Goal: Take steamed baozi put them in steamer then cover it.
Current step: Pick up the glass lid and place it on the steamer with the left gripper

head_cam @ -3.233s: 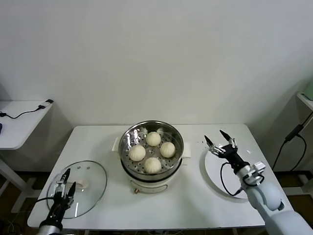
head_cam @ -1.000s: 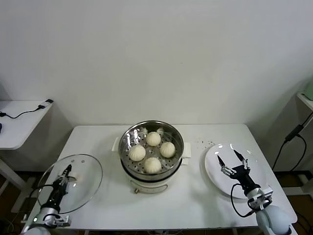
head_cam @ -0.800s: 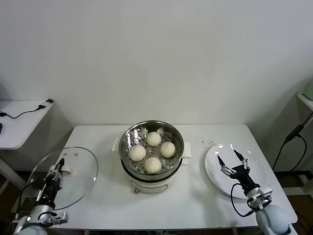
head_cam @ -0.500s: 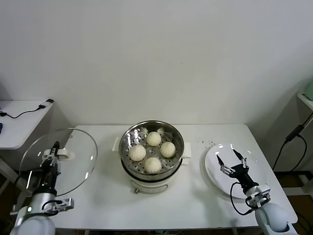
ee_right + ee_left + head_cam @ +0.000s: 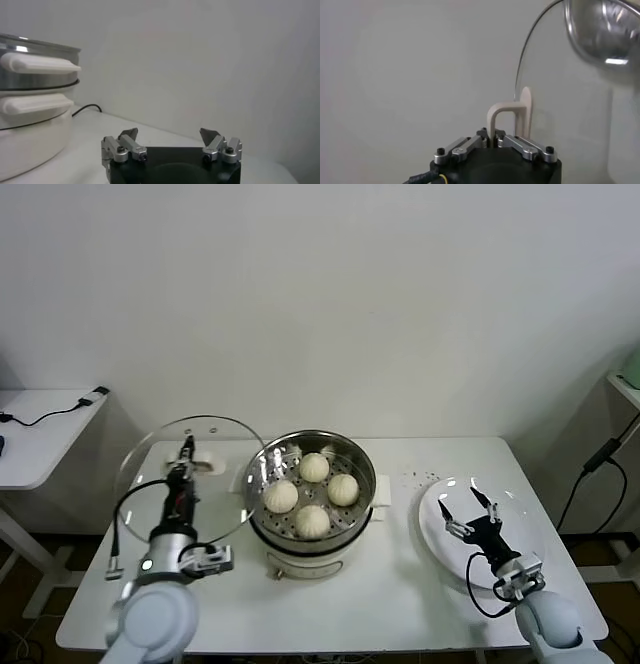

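Several cream-white baozi (image 5: 313,521) lie on the perforated tray inside the shiny steamer (image 5: 311,530) at the middle of the table. My left gripper (image 5: 185,456) is shut on the white bar handle (image 5: 509,116) of the clear glass cover (image 5: 180,476), holding it tilted in the air just left of the steamer. The cover's rim overlaps the pot's left edge in the head view. My right gripper (image 5: 466,508) hovers open and empty over the white plate (image 5: 520,529) at the right. The steamer's side (image 5: 30,105) shows large at the left edge of the right wrist view.
A second white table (image 5: 40,434) with a black cable stands at the far left. A dark cable (image 5: 600,459) hangs at the right by the wall. Small dark specks (image 5: 418,476) lie on the table between steamer and plate.
My left arm has lifted the cover off the table's left front and carried it up and rightward to the steamer's left side. The right gripper has stayed over the plate.
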Controlling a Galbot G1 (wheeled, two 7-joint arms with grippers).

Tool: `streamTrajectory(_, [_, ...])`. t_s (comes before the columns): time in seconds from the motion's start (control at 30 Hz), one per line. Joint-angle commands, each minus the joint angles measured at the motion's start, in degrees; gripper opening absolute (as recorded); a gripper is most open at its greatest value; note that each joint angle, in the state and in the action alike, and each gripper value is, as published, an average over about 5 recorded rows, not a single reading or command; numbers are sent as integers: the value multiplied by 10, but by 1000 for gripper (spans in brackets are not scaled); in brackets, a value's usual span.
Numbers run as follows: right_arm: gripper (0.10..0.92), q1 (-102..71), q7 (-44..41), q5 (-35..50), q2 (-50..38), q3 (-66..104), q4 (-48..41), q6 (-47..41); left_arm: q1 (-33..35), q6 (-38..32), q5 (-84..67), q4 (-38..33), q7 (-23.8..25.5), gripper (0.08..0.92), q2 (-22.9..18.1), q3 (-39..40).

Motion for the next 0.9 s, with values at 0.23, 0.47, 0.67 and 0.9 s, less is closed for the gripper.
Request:
streamTrajectory(0.23, [823, 16, -1, -10, 6, -4, -28, 5, -140, 80, 165, 69, 149, 150, -200, 207])
streamTrajectory(0.47, [823, 9, -6, -8, 3, 11, -27, 11, -155, 80, 172, 137, 131, 150, -256, 231])
streamTrajectory(0.67, [823, 0, -11, -7, -1, 26, -27, 13, -167, 80, 168, 188, 114, 150, -276, 234])
streamTrajectory(0.9, [823, -5, -14, -6, -1, 31, -25, 14, -169, 80, 171, 222, 106, 150, -279, 221])
